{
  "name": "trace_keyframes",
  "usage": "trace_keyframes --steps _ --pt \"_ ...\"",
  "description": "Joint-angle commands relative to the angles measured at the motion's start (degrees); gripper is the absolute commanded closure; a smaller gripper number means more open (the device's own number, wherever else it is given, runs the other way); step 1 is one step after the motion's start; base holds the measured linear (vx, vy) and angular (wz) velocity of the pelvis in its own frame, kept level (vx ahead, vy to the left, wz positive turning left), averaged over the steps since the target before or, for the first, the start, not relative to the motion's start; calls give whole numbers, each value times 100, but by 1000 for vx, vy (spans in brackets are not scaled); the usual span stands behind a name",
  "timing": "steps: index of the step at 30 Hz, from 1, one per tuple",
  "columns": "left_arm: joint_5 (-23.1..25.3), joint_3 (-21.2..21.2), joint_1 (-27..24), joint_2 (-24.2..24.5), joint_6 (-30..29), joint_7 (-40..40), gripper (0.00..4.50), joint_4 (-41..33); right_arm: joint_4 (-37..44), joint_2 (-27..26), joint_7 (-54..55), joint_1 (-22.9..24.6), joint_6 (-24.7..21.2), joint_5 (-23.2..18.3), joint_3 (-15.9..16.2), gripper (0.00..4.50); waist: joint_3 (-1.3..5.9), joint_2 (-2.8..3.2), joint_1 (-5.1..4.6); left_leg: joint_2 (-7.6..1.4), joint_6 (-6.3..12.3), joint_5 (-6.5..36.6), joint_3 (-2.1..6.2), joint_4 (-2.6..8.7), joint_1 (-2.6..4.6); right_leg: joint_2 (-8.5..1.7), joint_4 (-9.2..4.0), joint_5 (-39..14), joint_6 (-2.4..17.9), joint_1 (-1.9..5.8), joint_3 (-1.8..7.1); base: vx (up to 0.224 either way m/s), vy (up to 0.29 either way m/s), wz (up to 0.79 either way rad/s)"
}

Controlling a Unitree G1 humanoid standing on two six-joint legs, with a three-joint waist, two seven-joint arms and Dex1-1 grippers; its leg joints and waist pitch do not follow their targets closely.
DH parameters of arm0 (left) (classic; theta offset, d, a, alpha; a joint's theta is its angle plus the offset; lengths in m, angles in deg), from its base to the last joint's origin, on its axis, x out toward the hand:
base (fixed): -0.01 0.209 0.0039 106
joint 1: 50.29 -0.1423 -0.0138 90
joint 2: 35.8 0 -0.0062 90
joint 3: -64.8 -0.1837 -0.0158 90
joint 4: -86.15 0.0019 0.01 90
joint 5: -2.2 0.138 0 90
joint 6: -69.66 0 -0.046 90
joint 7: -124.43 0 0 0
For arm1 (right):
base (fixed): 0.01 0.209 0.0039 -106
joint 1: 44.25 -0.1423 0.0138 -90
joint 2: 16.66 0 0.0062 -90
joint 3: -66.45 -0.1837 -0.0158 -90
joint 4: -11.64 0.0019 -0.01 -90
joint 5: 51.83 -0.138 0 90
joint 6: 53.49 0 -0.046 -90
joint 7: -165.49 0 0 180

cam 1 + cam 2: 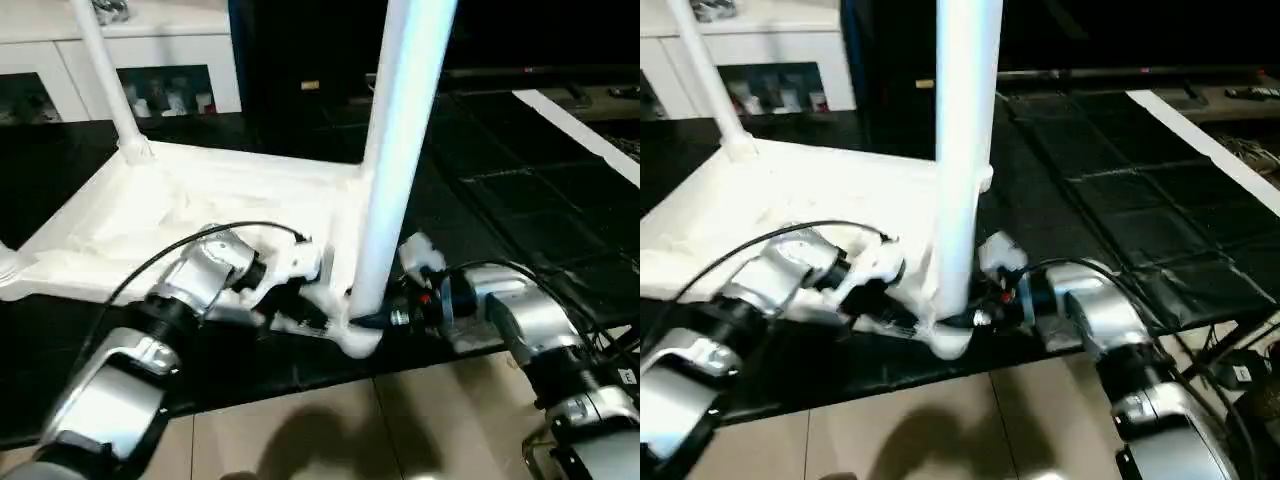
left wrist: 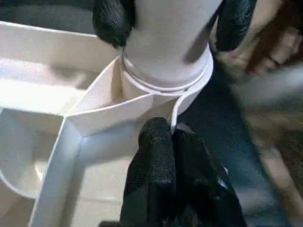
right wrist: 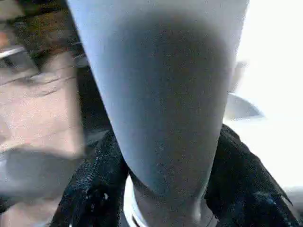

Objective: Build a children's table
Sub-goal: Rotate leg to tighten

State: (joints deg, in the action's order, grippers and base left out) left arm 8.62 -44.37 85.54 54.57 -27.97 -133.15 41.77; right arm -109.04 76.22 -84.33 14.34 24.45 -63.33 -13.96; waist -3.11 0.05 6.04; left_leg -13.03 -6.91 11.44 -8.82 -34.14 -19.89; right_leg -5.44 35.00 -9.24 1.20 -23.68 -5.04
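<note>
We see the tabletop (image 1: 190,215) lying upside down on a dark mat (image 1: 520,200), with 1 leg (image 1: 395,150) standing upright in its near corner socket (image 1: 358,338). Our right claw (image 1: 385,318) reaches in level from the right, its 2 fingers (image 2: 111,21) clasping that leg's base. Our left claw (image 2: 173,156) is pinched closed on the tabletop's thin rim just beside the socket. Another leg (image 1: 105,75) stands at the far corner.

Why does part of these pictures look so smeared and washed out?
Right wrist view: the table leg sits very close, soft-edged, with white glare at one side. Left wrist view: the floor beside the corner socket is streaked with blur. Left eye view: the tabletop is overexposed, ribs barely visible.
</note>
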Motion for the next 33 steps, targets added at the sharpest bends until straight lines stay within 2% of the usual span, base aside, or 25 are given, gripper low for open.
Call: trace_keyframes --steps 1,2,3,4,5,6,8,9,10,11,13,14,15,16,17,20,21,22,24,27,28,29,32,33 --pt "-344 364 163 -537 -502 972 450 220 -36 -503 1305 30 -190 229 -55 251 395 -3 -56 68 129 885 -116 413 -46 -203 -443 -1784 1027 383 213 0 0 0" --pt "-378 473 194 -608 -607 1245 450 257 -129 -703 1779 -4 -253 285 -127 252 396 -25 -80 70 97 852 -117 414 -55 -207 -451 -1790 991 387 214 0 0 0" --pt "-389 538 213 -653 -664 1435 450 273 -210 -843 2091 -44 -284 327 -166 253 402 -37 -142 88 34 792 -87 425 -100 -211 -437 -1856 924 417 197 0 0 0" --pt "-406 636 248 -726 -752 1698 450 298 -354 -1047 2508 -126 -298 360 -232 254 411 -25 -203 107 10 817 -74 429 -132 -202 -448 -1952 845 436 179 0 0 0" --pt "-426 706 275 -786 -809 1879 450 322 -486 -1196 2790 -206 -307 359 -290 254 410 -34 -236 115 24 845 -85 419 -124 -195 -465 -1954 841 417 184 0 0 0" --pt "-437 767 299 -839 -841 2055 450 348 -611 -1322 3043 -282 -297 365 -338 255 410 -36 -292 125 67 880 -94 405 -100 -186 -480 -1930 902 385 192 0 0 0" --pt "-436 940 371 -978 -913 2517 450 439 -923 -1615 3757 -492 -254 426 -472 255 418 -14 -354 121 141 841 -97 394 -102 -176 -467 -1719 1034 377 198 0 0 0" --pt "-448 1025 414 -1047 -933 2743 450 492 -1076 -1736 4093 -605 -218 454 -542 255 418 -28 -376 124 155 814 -95 392 -113 -170 -458 -1656 1060 383 195 0 0 0" --pt "-457 1079 444 -1092 -945 2885 450 528 -1171 -1809 4302 -677 -198 471 -590 255 420 -13 -392 122 161 799 -96 392 -104 -169 -458 -1607 1086 379 193 0 0 0" --pt "-450 1120 487 -1139 -915 3066 450 565 -1327 -1929 4513 -795 -225 397 -698 255 417 -43 -395 119 183 810 -100 391 -97 -165 -465 -1610 1088 373 190 0 0 0" --pt "-412 1206 551 -1235 -906 3344 450 598 -1481 -2136 4817 -932 -221 372 -889 255 423 -8 -389 112 248 734 -105 391 -84 -164 -450 -1397 1158 363 204 0 0 0" --pt "-417 1243 572 -1273 -920 3421 450 585 -1528 -2214 4879 -977 -160 356 -951 255 431 -33 -391 104 277 684 -106 392 -91 -169 -424 -1247 1209 373 207 0 0 0" --pt "-417 1243 572 -1273 -920 3421 450 585 -1528 -2214 4879 -977 -160 356 -951 220 434 -17 -375 96 286 656 -100 397 -79 -176 -418 -1186 1230 375 204 0 0 0" --pt "-426 1260 580 -1296 -953 3457 450 560 -1566 -2262 4944 -1005 -90 360 -996 220 436 -16 -368 89 336 580 -105 391 -82 -174 -402 -979 1290 381 208 0 0 0" --pt "-426 1260 585 -1307 -963 3476 450 548 -1623 -2296 4991 -1036 -24 349 -1037 196 436 -27 -372 90 357 548 -105 391 -92 -171 -388 -885 1316 388 211 0 0 0" --pt "-360 1143 528 -1226 -845 3270 450 507 -1597 -2254 4784 -986 75 312 -1035 172 427 0 -367 91 431 587 -113 392 -77 -187 -391 -825 1404 394 213 0 0 0" --pt "-360 1143 528 -1226 -845 3270 450 507 -1597 -2254 4784 -986 75 312 -1035 172 426 -8 -370 89 436 600 -113 394 -78 -187 -397 -843 1401 396 212 0 0 0" --pt "-348 1099 487 -1184 -819 3161 450 488 -1563 -2204 4712 -952 130 293 -1064 162 427 12 -368 85 429 614 -109 395 -76 -191 -394 -823 1406 398 214 0 0 0" --pt "-300 1005 408 -1064 -767 2934 450 468 -1369 -1997 4275 -806 346 325 -996 136 432 2 -365 87 448 636 -115 389 -80 -191 -389 -756 1418 411 216 0 0 0" --pt "-266 959 390 -976 -704 2809 450 494 -1172 -1809 3958 -668 454 356 -932 126 439 14 -359 79 518 519 -113 381 -76 -186 -360 -506 1500 415 221 0 0 0" --pt "-211 883 376 -866 -591 2627 450 524 -906 -1531 3483 -489 613 351 -839 103 446 5 -340 78 581 458 -114 374 -77 -192 -348 -350 1544 425 222 0 0 0" --pt "-211 883 376 -866 -591 2627 450 524 -906 -1531 3483 -489 613 351 -839 92 449 -13 -340 77 600 460 -116 370 -76 -187 -347 -337 1559 430 219 0 0 0" --pt "-109 678 341 -653 -382 2117 450 540 -484 -971 2487 -207 643 211 -723 72 443 -28 -302 73 685 501 -120 368 -73 -194 -354 -372 1560 436 221 0 0 0" --pt "-73 599 328 -588 -308 1943 450 540 -395 -818 2199 -150 632 174 -696 59 436 -52 -282 71 717 541 -123 368 -78 -196 -366 -441 1547 442 224 0 0 0"
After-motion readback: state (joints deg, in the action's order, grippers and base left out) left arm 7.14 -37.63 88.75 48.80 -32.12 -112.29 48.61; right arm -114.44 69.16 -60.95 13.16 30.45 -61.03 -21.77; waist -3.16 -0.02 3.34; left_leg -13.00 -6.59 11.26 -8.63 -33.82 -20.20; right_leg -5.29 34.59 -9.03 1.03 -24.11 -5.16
